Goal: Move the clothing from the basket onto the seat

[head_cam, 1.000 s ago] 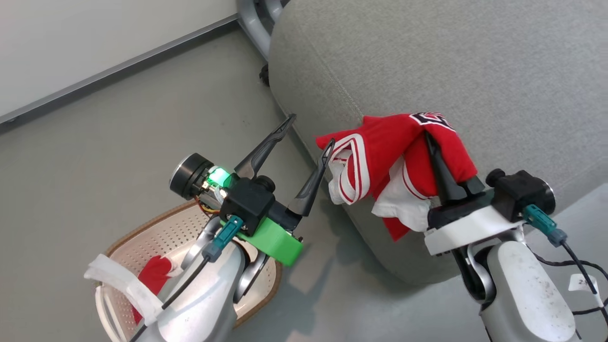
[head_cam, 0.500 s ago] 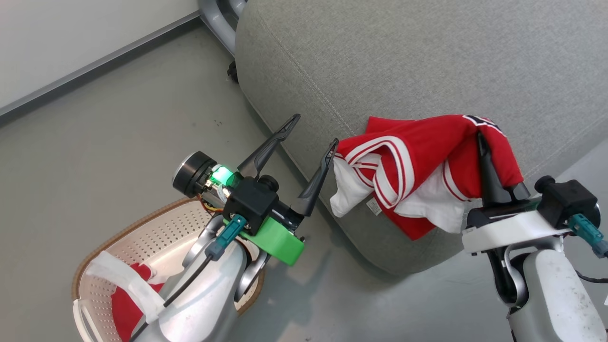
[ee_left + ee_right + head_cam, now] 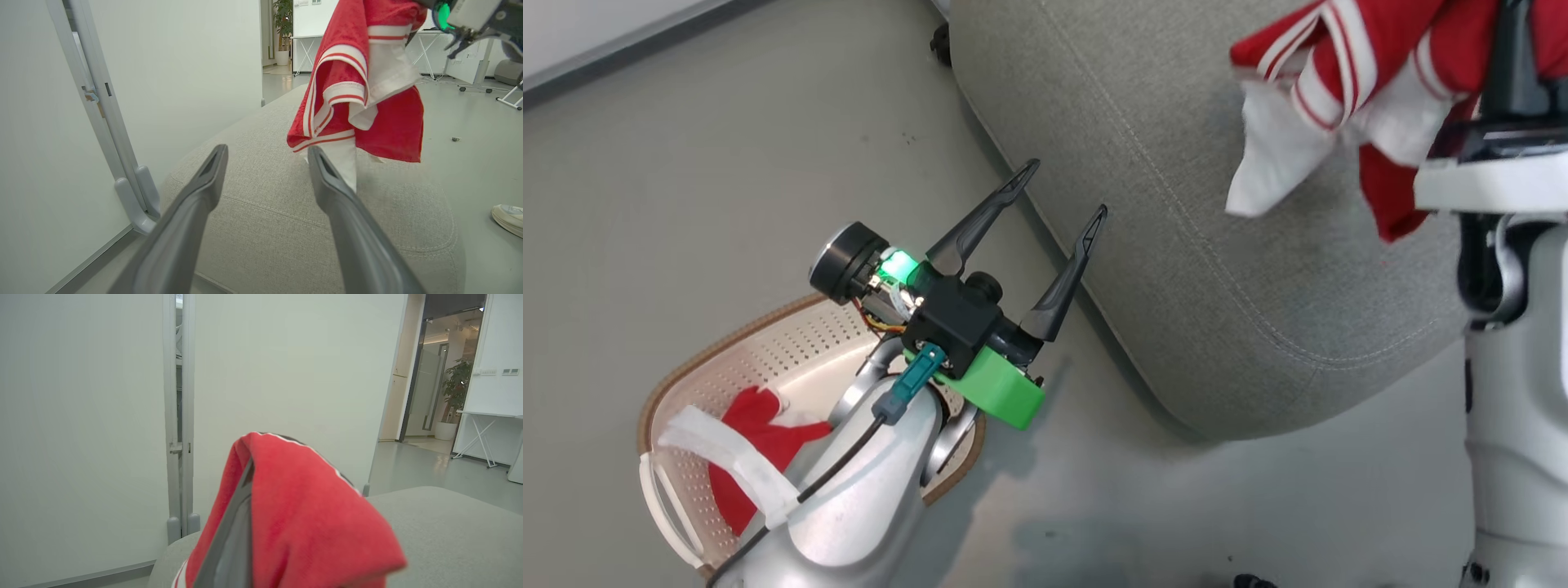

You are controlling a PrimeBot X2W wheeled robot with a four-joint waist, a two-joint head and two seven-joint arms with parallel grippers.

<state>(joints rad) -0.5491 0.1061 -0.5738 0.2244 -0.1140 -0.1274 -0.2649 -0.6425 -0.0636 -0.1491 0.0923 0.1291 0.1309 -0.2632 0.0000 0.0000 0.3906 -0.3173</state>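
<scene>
The grey seat [image 3: 1217, 269] is at the upper right of the head view. My right gripper [image 3: 1512, 57] is shut on red clothing [image 3: 1347, 49] with white trim. The garment hangs above the seat [image 3: 286, 212], and its white lining droops lowest [image 3: 355, 81]. In the right wrist view the red cloth [image 3: 310, 522] drapes over the closed right gripper [image 3: 247, 473]. My left gripper [image 3: 1065, 189] stands open and empty beside the seat's edge, above the basket [image 3: 768, 314]. More red clothing [image 3: 752, 425] lies in the basket, partly hidden by my left forearm. The open left gripper [image 3: 266, 157] faces the seat.
A white partition on grey metal feet [image 3: 135, 196] stands behind the seat, with a dark caster [image 3: 941, 41] near the seat's corner. A white shoe [image 3: 508, 218] rests on the floor right of the seat. Folding tables [image 3: 306, 45] stand far off.
My right gripper has carried the red garment up and farther over the seat. The head camera has shifted as well. The left gripper stays open in the same place.
</scene>
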